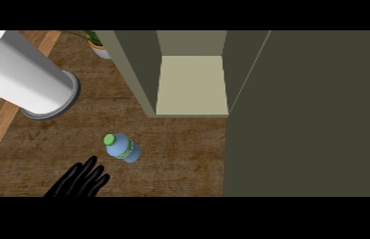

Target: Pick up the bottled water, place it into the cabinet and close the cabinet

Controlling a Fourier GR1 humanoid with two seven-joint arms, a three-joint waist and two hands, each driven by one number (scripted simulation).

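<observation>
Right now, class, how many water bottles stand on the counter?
1. The bottled water stands on the wooden counter, just beyond the left hand and nearer than the open cabinet. Others may be hidden.

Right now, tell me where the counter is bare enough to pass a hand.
Bare counter lies between the bottle and the open cabinet door, below the cabinet. Another patch sits between the bottle and the grey cylinder. It is tight around the bottle, near the left hand.
</observation>
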